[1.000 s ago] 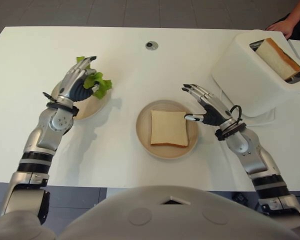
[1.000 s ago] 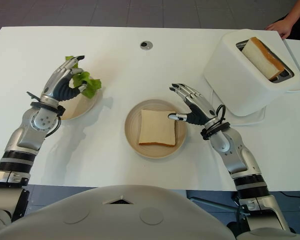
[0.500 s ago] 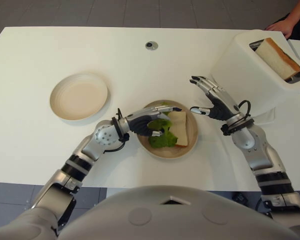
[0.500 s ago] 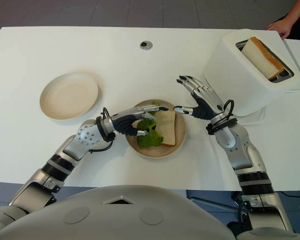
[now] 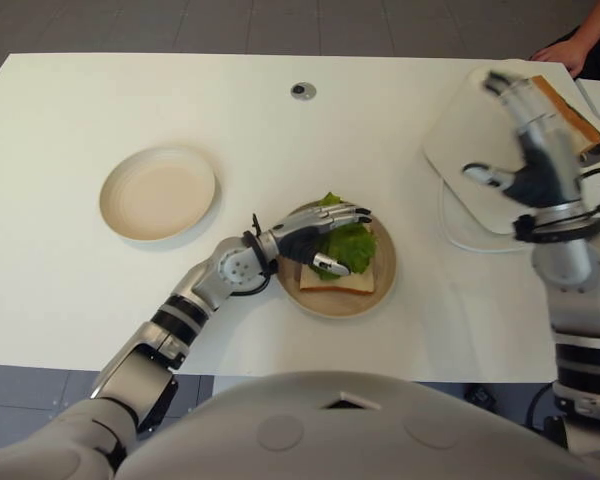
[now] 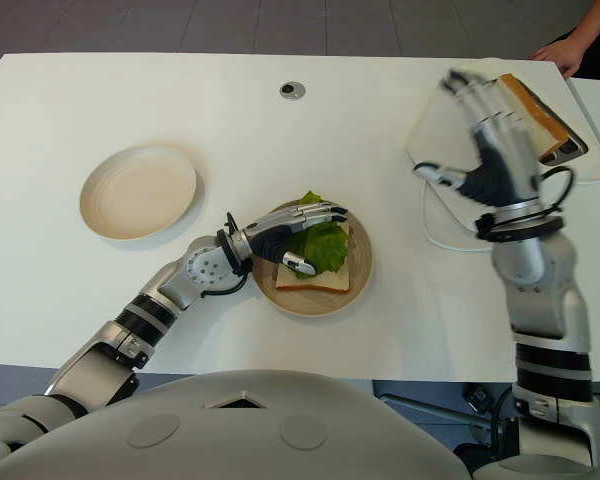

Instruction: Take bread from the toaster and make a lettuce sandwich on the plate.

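Since half a second ago the right hand (image 5: pixel 533 168) has swung up and away from the plate (image 5: pixel 329 306) and now hangs raised in front of the toaster (image 5: pixel 458 128), its fingers spread wide and holding nothing. Meanwhile the lettuce (image 5: pixel 354 246) has come down from just above the plate to lie spread over the bread slice (image 5: pixel 366 284), covering most of its top and leaving the near edge bare.

Over the left part of the plate, the left hand (image 5: pixel 313 235) reaches in from the left. Its fingers (image 5: pixel 348 212) arch along the far side of the leaf and its thumb is at the near side, so the leaf's left portion sits between them while the rest fans out to the right past the fingertips. It appears to have let go of the leaf, though the hand hides the contact.

A second slice of bread (image 6: pixel 552 122) stands in the toaster slot at the table's (image 5: pixel 80 100) far right corner. An empty dish (image 5: pixel 158 192) sits well apart to the left.
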